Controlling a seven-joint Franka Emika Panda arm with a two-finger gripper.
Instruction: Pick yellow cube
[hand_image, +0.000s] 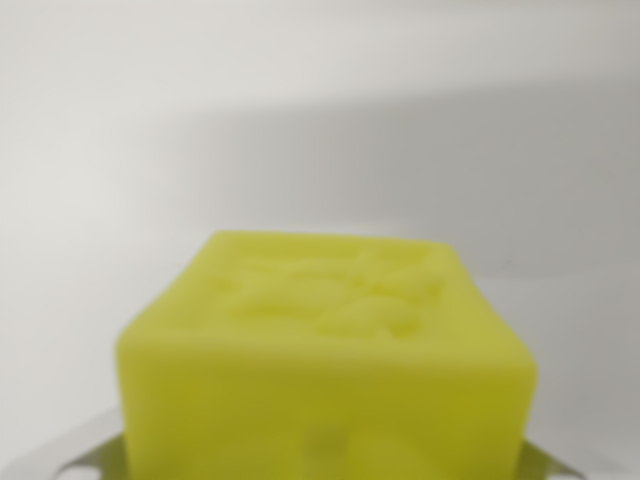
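Yellow cube (325, 360) fills lower wrist view, blurred — embossed top face visible. Metal gripper (320, 468) tips flank cube's lower corners — grasp cannot be told. White surface (300, 120) behind cube.

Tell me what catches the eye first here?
A bright yellow cube fills the lower middle of the wrist view, close and blurred, with a bumpy raised pattern on top. Behind it is only a plain white surface. Bits of metal peek out at its bottom corners.
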